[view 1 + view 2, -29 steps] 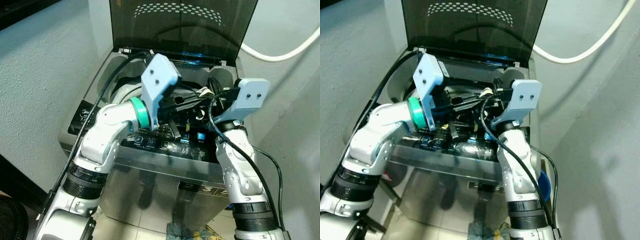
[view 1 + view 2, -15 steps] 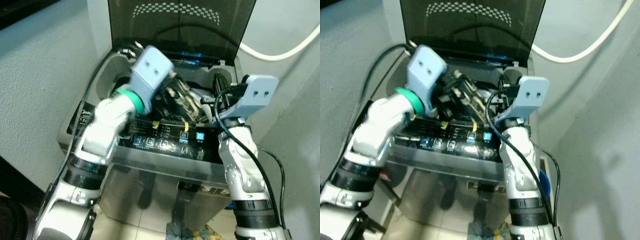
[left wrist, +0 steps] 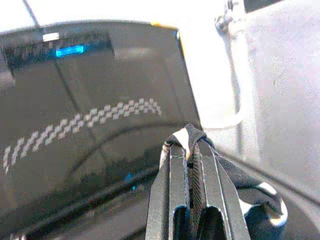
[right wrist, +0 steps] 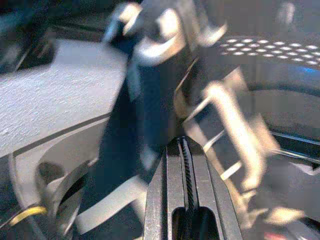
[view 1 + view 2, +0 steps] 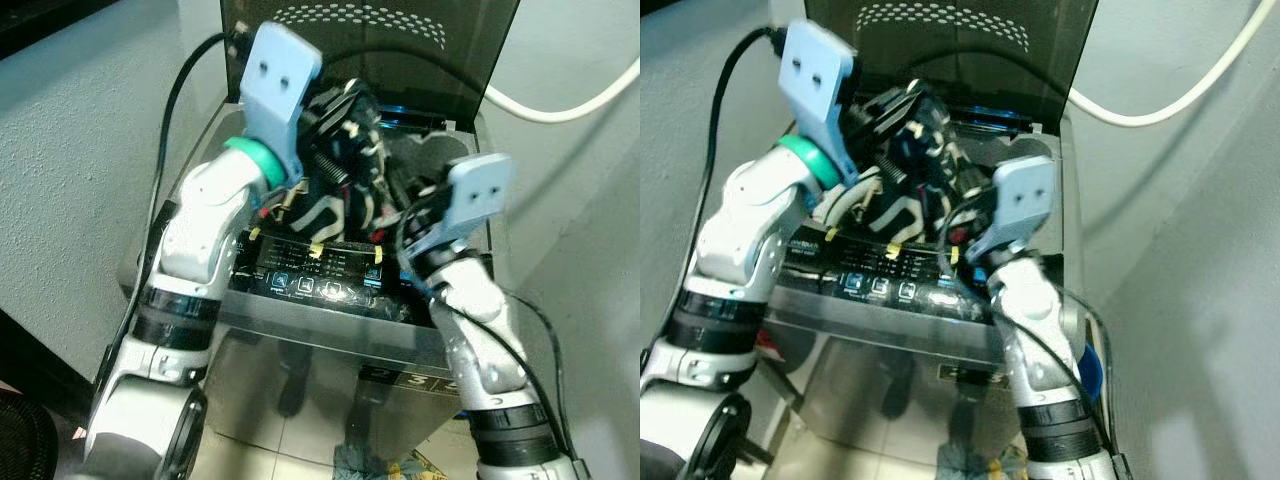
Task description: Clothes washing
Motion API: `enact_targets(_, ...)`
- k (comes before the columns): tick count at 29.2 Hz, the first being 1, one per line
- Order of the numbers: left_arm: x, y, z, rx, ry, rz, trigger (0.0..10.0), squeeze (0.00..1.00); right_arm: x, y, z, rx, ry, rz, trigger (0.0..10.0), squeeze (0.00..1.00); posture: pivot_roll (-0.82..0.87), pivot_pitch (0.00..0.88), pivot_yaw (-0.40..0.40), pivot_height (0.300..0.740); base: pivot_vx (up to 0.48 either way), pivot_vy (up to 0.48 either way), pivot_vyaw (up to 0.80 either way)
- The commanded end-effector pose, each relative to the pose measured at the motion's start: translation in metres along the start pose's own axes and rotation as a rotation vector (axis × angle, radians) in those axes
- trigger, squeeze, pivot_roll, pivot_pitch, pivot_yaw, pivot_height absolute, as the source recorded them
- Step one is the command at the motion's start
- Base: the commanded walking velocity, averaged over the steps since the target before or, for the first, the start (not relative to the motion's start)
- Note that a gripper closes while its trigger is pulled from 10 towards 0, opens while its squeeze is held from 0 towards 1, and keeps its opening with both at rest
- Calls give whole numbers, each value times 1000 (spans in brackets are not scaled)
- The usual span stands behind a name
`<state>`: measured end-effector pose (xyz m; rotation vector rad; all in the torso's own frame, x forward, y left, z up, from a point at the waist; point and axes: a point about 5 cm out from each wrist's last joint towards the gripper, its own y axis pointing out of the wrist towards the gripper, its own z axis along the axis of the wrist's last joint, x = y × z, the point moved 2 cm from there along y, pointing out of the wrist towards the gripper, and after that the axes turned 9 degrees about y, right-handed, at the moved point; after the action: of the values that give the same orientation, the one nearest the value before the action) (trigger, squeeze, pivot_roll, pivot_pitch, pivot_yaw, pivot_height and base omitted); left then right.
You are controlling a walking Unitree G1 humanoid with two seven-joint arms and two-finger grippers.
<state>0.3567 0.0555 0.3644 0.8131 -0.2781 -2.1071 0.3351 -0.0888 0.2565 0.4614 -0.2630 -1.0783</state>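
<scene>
Left pincer (image 3: 192, 150) pinches limp black-and-white patterned garment (image 5: 345, 190) above glossy washer (image 5: 330, 300); right pincer (image 4: 185, 150) closed, empty

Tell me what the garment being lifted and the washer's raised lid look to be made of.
The garment looks like soft woven or knit fabric, dark with pale stripes: it hangs limp and folded from the left hand, whose fingers are shut on it. The lid looks like dark tinted glass or plastic, glossy: it shows reflections and a printed white dot pattern.
</scene>
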Motion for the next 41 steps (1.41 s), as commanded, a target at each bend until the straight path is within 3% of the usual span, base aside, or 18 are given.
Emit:
enact_targets(1, -3, 4, 6, 35, -23, 12, 10000, 0, -8, -2, 3, 21, -15, 42, 10000, 0, 140, 74, 78, 740, 0, 0, 0)
enact_targets(2, -5, 8, 8, 39, -44, 15, 10000, 0, -15, -2, 4, 34, -9, 70, 10000, 0, 139, 75, 85, 740, 0, 0, 0)
enact_targets(7, -7, 13, 10, 47, -77, 18, 10000, 0, -24, 0, 7, 58, -15, 80, 10000, 0, 137, 77, 94, 740, 0, 0, 0)
enact_targets(8, -7, 15, 10, 48, -83, 16, 10000, 0, -25, 1, 6, 61, -21, 80, 10000, 1000, 138, 79, 98, 740, 0, 0, 0)
enact_targets(12, -5, 17, 11, 51, -90, -1, 10000, 0, -25, 1, 8, 59, -66, 104, 10000, 1000, 137, 84, 108, 740, 0, 0, 0)
enact_targets(16, -4, 19, 10, 52, -99, -9, 10000, 0, -33, -6, 1, -2, -96, 214, 10000, 1000, 134, 87, 111, 740, 0, 0, 0)
enact_targets(19, -4, 20, 10, 53, -106, -12, 10000, 0, -33, -6, -1, -8, -105, 208, 10000, 1000, 134, 87, 111, 740, 0, 0, 0)
enact_targets(20, -4, 20, 10, 54, -111, -13, 10000, 0, -33, -6, -2, -6, -111, 195, 10000, 0, 134, 87, 111, 740, 0, 0, 0)
enact_targets(25, 4, 20, 7, 47, -152, -23, 10000, 0, -30, 9, -3, 55, -139, 47, 10000, 0, 137, 91, 113, 740, 0, 0, 0)
enact_targets(31, 10, 17, 5, 41, -208, -22, 10000, 0, -34, 13, -6, 61, -142, 19, 10000, 0, 139, 92, 111, 740, 0, 0, 0)
enact_targets(41, 43, -3, 19, 55, -345, -86, 10000, 0, -42, 14, -16, 51, -166, -19, 10000, 0, 156, 96, 104, 740, 0, 0, 0)
